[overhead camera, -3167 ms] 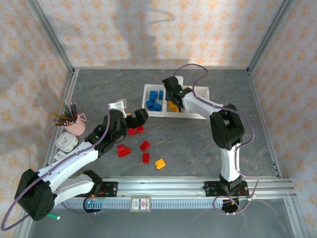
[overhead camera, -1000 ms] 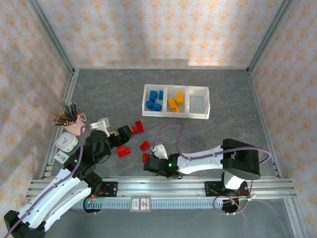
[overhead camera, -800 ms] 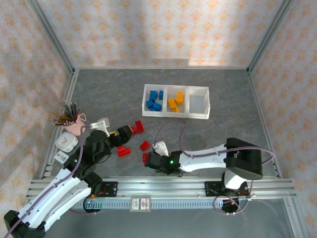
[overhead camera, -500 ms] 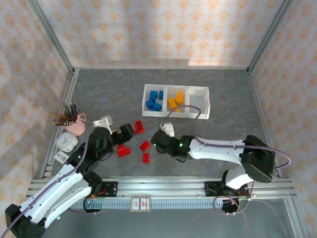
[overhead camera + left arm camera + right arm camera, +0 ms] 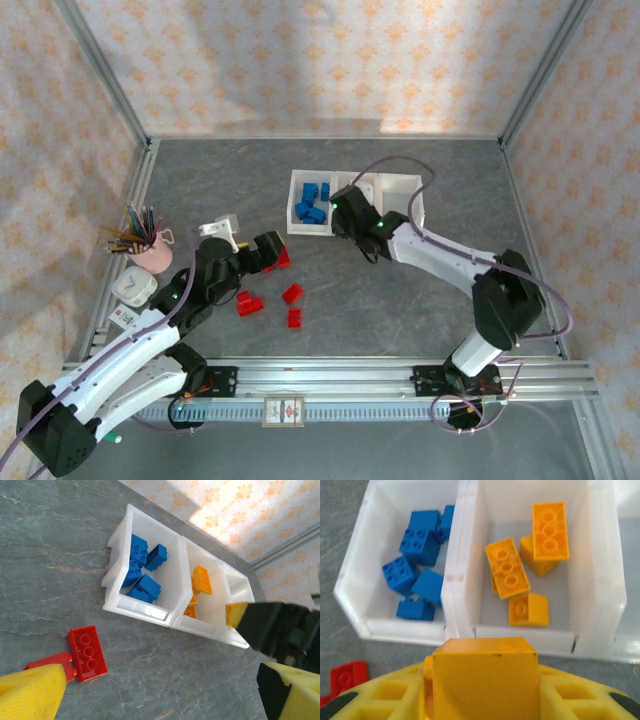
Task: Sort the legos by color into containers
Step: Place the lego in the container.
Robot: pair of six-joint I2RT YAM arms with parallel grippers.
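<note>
The step in hand is the delivery of one yellow piece. The right gripper (image 5: 348,214) hangs over the near wall of the translucent white plastic tray of three joined square bins (image 5: 305,228). Its jaws are clamped narrow on a small yellow-orange plastic toy brick (image 5: 485,672), which sits square between the yellow finger pads (image 5: 385,695) in the right wrist view. Just ahead and below is the middle bin (image 5: 592,580), where several loose yellow-orange bricks (image 5: 507,572) lie. The bin to its left holds the blue plastic bricks (image 5: 417,562).

The next move, as I judge it, calls for a short carry forward until the held brick is past the near wall and over the middle bin's floor. Then the jaws part. The release should come well inside the walls, away from the divider on the blue side.

The left gripper (image 5: 268,250) hovers high over the grey marbled table (image 5: 420,300) with its jaws wide and nothing between them. A flat red plastic brick (image 5: 87,652) shows just beside one of its pads in the left wrist view. The other red bricks (image 5: 292,293) are scattered on the table near it, well apart from the tray (the pink cup of coloured pencils (image 5: 150,257) at the left has no part in this). Judging by colour, the reds are bound for the third bin (image 5: 398,195), so most of the sorting looks done.
</note>
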